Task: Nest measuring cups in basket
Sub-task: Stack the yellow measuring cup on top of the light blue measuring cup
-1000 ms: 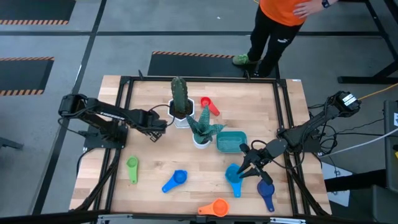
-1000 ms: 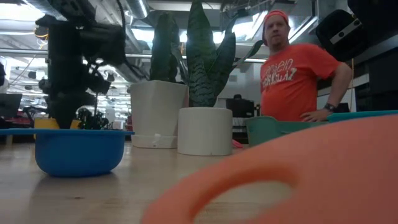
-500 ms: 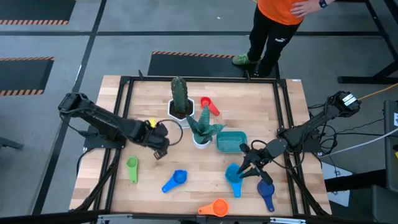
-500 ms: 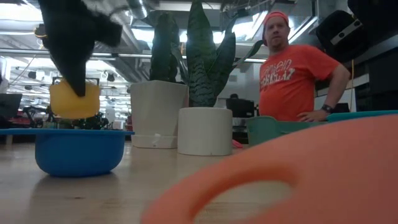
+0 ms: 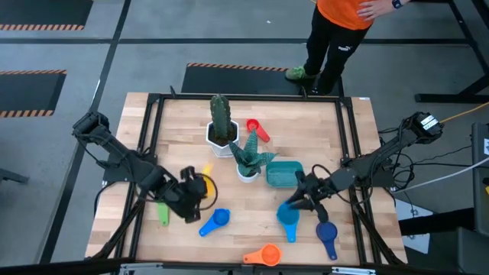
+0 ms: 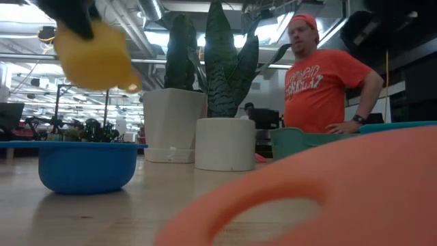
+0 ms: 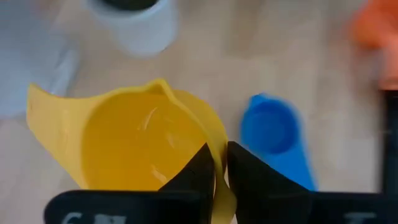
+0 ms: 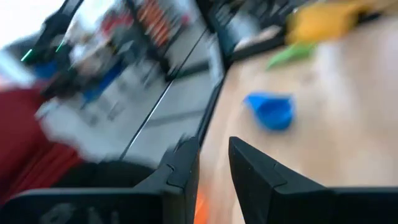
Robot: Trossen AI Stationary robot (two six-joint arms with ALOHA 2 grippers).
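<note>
Over the wooden table (image 5: 183,114), the left gripper (image 7: 217,171) holds a yellow cup (image 7: 130,143) up in the air. Its fingers (image 7: 249,177) are almost shut and pinch the thin wall of the cup between them. From above, the yellow cup sits near the front left of the table, just past a green cup (image 5: 163,208) and close to a blue cup (image 5: 215,221).

The right gripper (image 5: 299,200) is up in the air by the front right of the table, right over a light blue cup (image 5: 288,218). Its fingers (image 8: 180,171) stand a little apart, and they hold nothing.

The teal basket (image 5: 284,173) sits near the middle of the table, just beside a white pot with a spiky plant (image 5: 248,162). A dark blue cup (image 5: 328,236) lies near the front right. An orange cup (image 5: 263,255) lies at the front edge. A red cup (image 5: 256,129) lies behind the plants, next to a cactus pot (image 5: 221,130).

A person in an orange shirt (image 6: 321,85) stands past the far edge.
</note>
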